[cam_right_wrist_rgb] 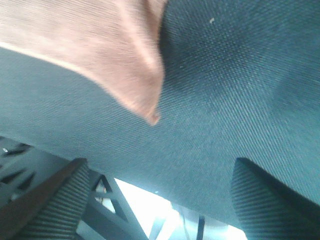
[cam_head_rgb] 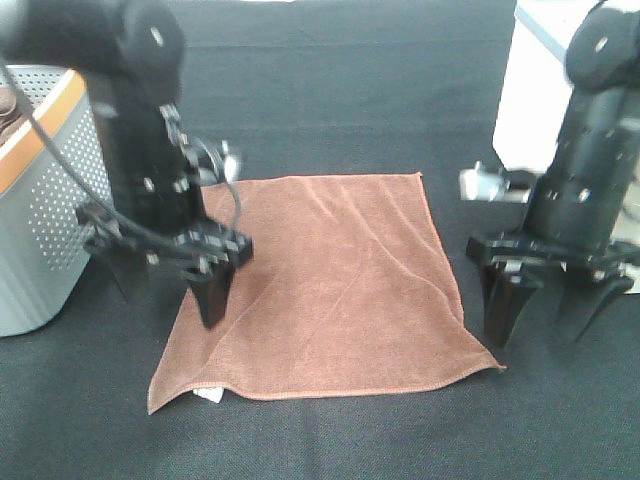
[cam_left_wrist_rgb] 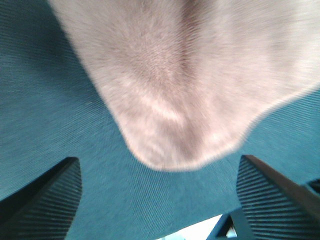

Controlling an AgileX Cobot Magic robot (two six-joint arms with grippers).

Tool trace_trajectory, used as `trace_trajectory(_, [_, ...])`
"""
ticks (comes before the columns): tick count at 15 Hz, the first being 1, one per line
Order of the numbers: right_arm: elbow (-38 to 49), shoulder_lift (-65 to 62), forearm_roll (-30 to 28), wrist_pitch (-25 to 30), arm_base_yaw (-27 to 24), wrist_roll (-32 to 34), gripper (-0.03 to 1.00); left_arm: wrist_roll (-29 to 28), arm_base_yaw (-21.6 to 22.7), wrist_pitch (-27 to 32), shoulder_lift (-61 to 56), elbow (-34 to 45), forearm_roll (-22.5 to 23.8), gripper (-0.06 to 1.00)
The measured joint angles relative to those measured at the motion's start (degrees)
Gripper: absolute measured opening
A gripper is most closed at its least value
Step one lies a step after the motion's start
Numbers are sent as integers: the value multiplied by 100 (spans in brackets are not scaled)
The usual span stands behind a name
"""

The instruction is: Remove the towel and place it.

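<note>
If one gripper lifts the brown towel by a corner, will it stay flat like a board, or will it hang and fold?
The towel will probably hang and fold: it lies flat with soft creases, like thin cloth. It looks light, so one open left gripper could likely lift it. Its fuzzy pile may cling to the woven table cover, so a push would probably bunch it, not slide it.

Reddish-brown towel [cam_head_rgb: 330,290] spread flat, white tag [cam_head_rgb: 208,396] at corner.

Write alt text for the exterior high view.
A reddish-brown towel lies flat on a black table, with an open gripper at each side: left gripper over its edge, right gripper beside it. A perforated grey bin stands far left.
</note>
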Motion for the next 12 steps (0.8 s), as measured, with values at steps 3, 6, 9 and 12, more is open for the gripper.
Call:
trace_trajectory(3, [0, -871, 212, 57, -11, 0, 74, 0, 0, 0, -751, 0, 46, 80])
trace_trajectory(6, [0, -1473, 315, 80, -11, 0, 74, 0, 0, 0, -1432, 0, 52, 80])
trace_trajectory(9, [0, -2722, 321, 92, -11, 0, 74, 0, 0, 23, -2951, 0, 166, 80])
trace_trajectory(12, [0, -4097, 321, 109, -11, 0, 74, -138, 0, 40, -4251, 0, 435, 80])
